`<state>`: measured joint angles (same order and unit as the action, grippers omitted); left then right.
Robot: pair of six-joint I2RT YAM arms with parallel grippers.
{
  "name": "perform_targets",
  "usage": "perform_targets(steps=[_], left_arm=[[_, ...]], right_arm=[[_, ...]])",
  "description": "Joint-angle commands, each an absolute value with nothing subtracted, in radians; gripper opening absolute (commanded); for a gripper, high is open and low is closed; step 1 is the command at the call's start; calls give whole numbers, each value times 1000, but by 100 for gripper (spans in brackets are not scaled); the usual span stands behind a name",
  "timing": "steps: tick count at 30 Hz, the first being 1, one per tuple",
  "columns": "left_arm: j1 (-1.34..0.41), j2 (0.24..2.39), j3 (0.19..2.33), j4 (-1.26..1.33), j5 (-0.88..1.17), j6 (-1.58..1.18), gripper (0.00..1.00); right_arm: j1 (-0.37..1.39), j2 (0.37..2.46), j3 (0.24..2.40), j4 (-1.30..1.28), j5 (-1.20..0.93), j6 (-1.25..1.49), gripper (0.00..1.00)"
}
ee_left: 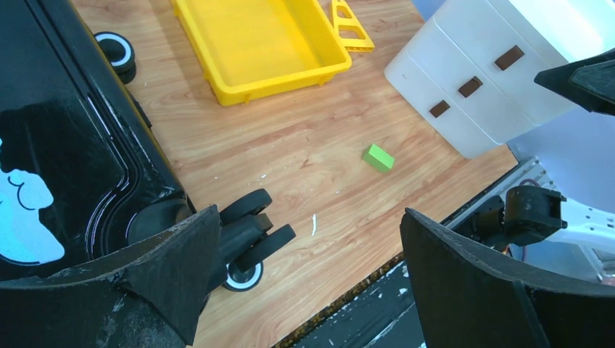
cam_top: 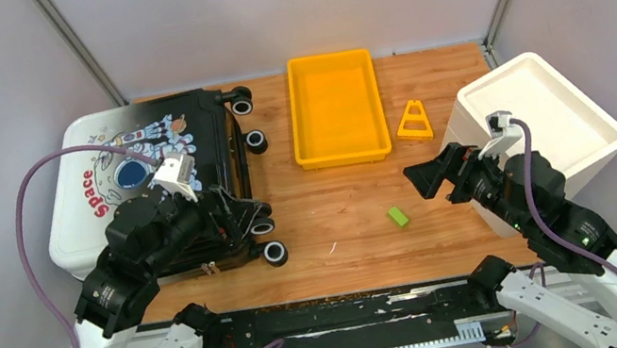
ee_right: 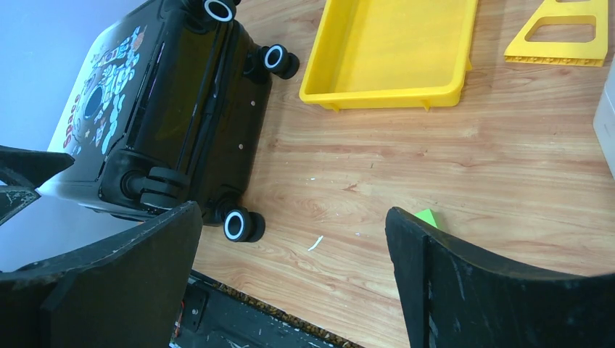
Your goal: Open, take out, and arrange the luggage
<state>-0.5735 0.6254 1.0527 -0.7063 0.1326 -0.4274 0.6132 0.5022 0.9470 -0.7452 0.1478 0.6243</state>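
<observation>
The luggage (cam_top: 189,142) lies flat and closed at the left of the table, astronaut and red "Space" side up, its black wheels pointing right. It also shows in the left wrist view (ee_left: 65,145) and the right wrist view (ee_right: 181,94). My left gripper (cam_top: 243,212) is open and empty, hovering over the luggage's near right corner, beside a wheel (ee_left: 243,272). My right gripper (cam_top: 425,177) is open and empty, above the table right of centre, in front of the white drawer cabinet, and faces the luggage.
A yellow tray (cam_top: 345,157) sits at the back centre with a yellow triangular piece (cam_top: 413,121) to its right. A white drawer cabinet (cam_top: 552,112) stands at the right. A small green block (cam_top: 399,216) lies on the wood between the arms.
</observation>
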Motion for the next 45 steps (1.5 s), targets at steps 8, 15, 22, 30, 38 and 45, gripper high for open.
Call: perform_targets(steps=[8,15,22,30,38,45], left_arm=[[-569,640,1108,-751,33,-424,100],[-569,721,1149,-799,-205,-468,100],[-566,866,1296,-991,-434,-617,100],[-384,823,1347,-1239,-560,-852,100],[-234,782,1292,-1365,-457,-1034,100],[-232,719,1288,-1421,-501,-1142,100]], right_arm=[[618,519,955,-722,171,673,100],[619,600,910,-529,-103,541,97],[647,750,847,-141,-365,459,97],[841,1052,876,185,-434,56,96],[913,1316,1009,264,-644,-146,97],[979,1496,1099,234,-633,-296,100]])
